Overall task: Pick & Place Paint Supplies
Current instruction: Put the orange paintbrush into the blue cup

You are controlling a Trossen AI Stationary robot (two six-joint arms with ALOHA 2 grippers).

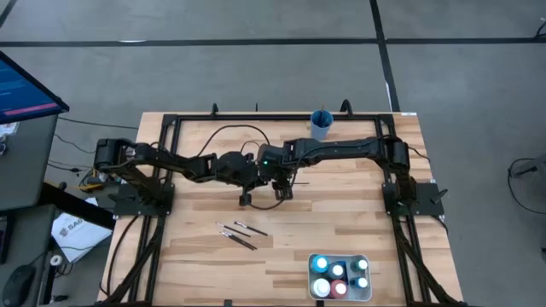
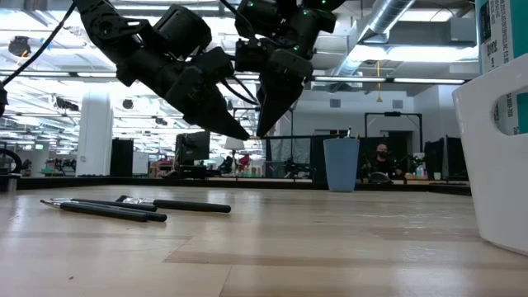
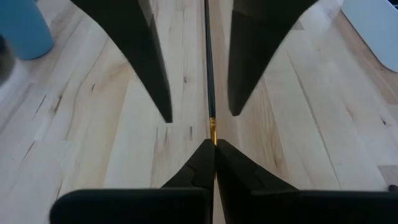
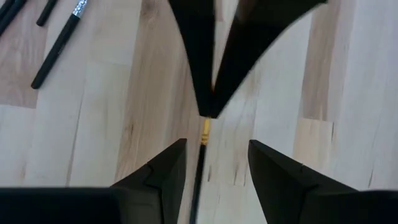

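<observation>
Dark left gripper (image 3: 214, 146), clamped on a thin paintbrush (image 3: 208, 68), offers it at table centre to the right gripper (image 4: 211, 158), whose parted fingers must next close.

I see a light wooden table (image 1: 341, 234) of butcher-block planks, framed by a dark rail. Taking the white tray (image 1: 339, 278) near the front edge as my landmark: it rests flat on the wood and carries the paint bottles (image 1: 322, 265). Left of the tray, a few dark paintbrushes (image 1: 239, 232) lie loose on the boards, three I think. Far behind the tray, by the back edge, stands a blue cup (image 1: 321, 124).
</observation>
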